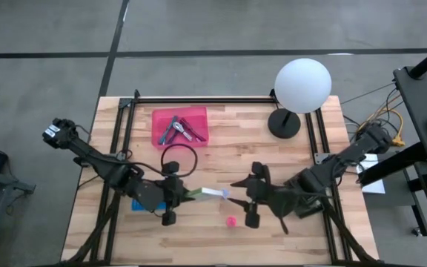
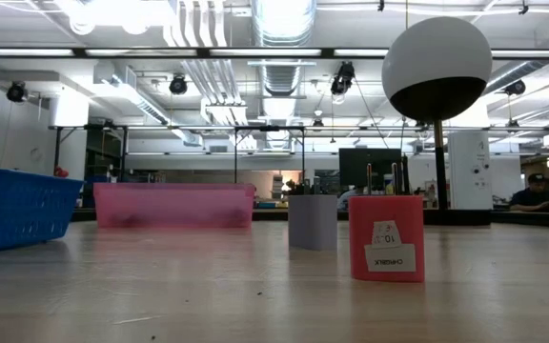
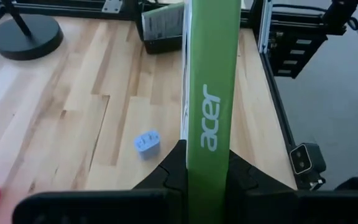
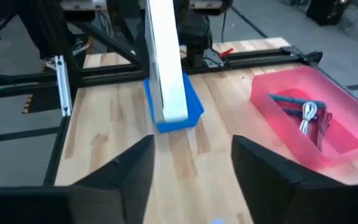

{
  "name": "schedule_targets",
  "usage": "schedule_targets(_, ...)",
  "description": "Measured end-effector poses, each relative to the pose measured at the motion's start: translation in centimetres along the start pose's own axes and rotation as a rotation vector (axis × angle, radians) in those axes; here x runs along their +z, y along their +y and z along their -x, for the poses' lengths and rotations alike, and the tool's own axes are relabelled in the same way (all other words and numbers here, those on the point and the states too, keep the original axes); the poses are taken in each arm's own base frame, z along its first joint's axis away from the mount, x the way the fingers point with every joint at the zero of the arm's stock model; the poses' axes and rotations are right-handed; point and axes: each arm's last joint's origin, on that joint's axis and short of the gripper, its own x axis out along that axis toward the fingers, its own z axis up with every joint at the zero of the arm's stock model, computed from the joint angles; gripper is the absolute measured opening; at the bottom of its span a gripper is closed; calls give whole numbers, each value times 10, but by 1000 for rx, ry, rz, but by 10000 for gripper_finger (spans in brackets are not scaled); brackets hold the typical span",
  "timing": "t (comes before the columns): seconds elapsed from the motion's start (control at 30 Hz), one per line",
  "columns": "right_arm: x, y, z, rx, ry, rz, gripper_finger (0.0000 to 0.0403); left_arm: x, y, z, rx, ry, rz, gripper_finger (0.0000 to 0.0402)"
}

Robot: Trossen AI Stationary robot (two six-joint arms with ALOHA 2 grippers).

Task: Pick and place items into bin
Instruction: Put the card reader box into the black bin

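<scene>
My left gripper is shut on a green stick with a white far end and the print "acer". The stick points toward the table's right. My right gripper faces it, open; its fingers stand apart just short of the stick's white end. A lavender block and a pink block rest on the table. The pink bin holds several items, among them a silver cable. Neither gripper shows in the low view. My left gripper pinches the green stick near its green end between its two fingers. The fingers slant down to the stick, coming from the table's left. The stick is lifted clear and reaches out level over the table toward the right arm.
A white globe lamp with a black base stands at the far right. A blue bin sits under the left arm. A black cable loop lies near the pink bin. Black rails frame the table.
</scene>
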Motion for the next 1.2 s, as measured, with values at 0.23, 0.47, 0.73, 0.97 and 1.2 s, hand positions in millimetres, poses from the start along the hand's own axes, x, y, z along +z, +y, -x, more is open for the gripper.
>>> schedule_targets(0.23, 13, -2, -14, -15, -33, -6, 256, 0, 0, -1, 3, 3, -4, 25)
schedule_targets(0.47, 23, -6, -33, 183, -8, 32, 278, 1, 1, -2, 5, -8, 4, 25)
schedule_targets(0.73, 24, -18, -46, 158, 4, 25, 256, 2, 1, -1, 2, -12, 6, 25)
schedule_targets(0.97, 26, -19, -43, 175, 2, 15, 213, 2, 1, -1, 2, -12, 5, 29)
schedule_targets(1.2, 26, -18, -43, 229, 19, 15, 137, 2, 2, -2, 5, -13, 7, 30)
